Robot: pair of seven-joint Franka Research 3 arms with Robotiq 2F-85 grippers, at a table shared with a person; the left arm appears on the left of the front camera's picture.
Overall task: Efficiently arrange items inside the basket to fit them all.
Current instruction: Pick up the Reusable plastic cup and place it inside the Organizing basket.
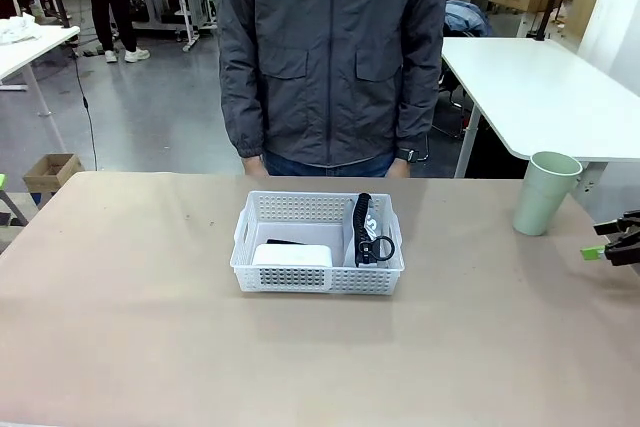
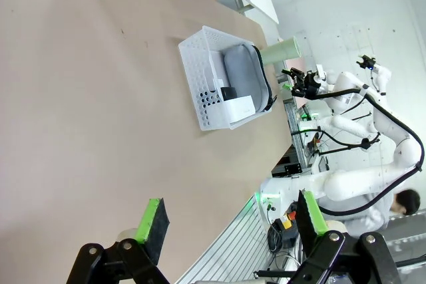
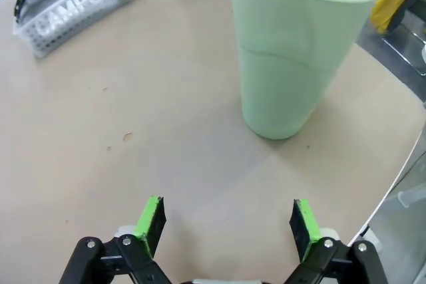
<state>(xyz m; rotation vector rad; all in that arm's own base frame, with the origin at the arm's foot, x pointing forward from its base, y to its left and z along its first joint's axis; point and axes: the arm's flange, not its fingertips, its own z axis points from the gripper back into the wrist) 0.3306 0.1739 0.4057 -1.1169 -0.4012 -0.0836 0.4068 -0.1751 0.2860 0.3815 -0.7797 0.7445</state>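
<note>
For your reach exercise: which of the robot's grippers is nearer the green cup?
Right. The right gripper faces the cup on the table just ahead, jaws open. The left gripper hangs open far across the table, beyond the basket.
</note>
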